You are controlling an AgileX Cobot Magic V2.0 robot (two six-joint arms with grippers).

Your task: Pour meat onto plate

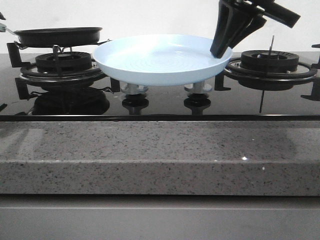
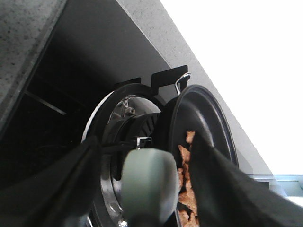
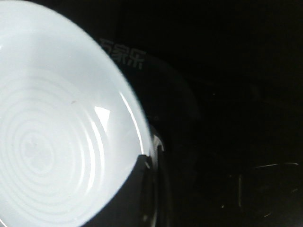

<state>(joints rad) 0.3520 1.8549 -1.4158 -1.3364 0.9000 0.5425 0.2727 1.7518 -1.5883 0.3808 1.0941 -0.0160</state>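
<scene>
Pale blue plate [image 1: 157,60], bare, held at its rim by the right gripper [image 1: 221,50] above the stove knobs [image 1: 135,91]. Brown-orange meat [image 2: 187,189] lies in the black frying pan [image 1: 57,36] over the left burner [image 1: 62,62]; left gripper [image 2: 147,189] is closing around the pan's grey-green handle [image 2: 147,182].

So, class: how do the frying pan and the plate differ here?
The frying pan is black; the plate is pale blue. The pan holds meat; the plate is empty. The left hand is closing around the pan's handle; the right hand grips the plate's rim. Both are round and shallow, but the plate is wider.
</scene>
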